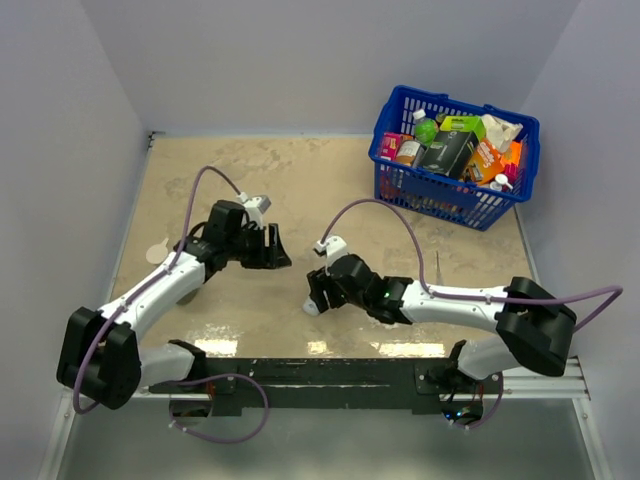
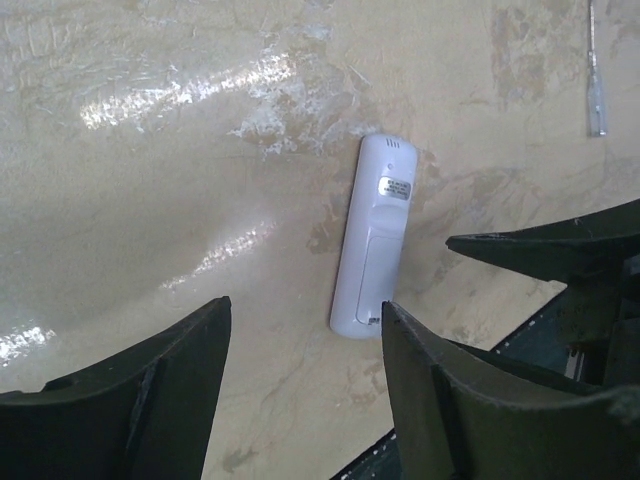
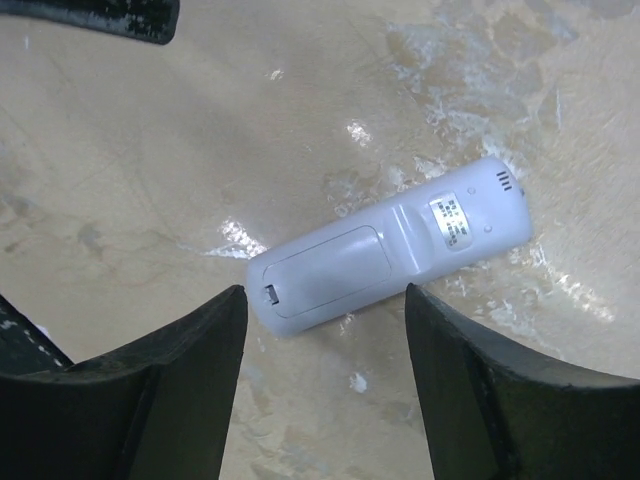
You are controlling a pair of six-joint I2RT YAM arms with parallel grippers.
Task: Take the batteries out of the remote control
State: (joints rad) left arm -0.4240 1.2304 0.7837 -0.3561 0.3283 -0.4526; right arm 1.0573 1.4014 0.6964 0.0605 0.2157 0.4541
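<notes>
The remote control (image 3: 390, 245) lies flat on the table with its back up, label and closed battery cover showing. It also shows in the left wrist view, remote control (image 2: 372, 235), and as a white patch (image 1: 311, 306) under the right arm's tip. The batteries are hidden behind the cover. My right gripper (image 3: 325, 292) hovers open just above the remote's cover end, a finger on each side and neither touching it. My left gripper (image 2: 305, 305) hangs open higher up and to the left, its right finger (image 2: 420, 380) near the remote's cover end. Nothing is held.
A blue basket (image 1: 455, 155) full of groceries stands at the back right. A thin white stick (image 2: 595, 90) lies on the table right of the remote. A small pale disc (image 1: 157, 250) sits by the left wall. Walls close in the table on three sides.
</notes>
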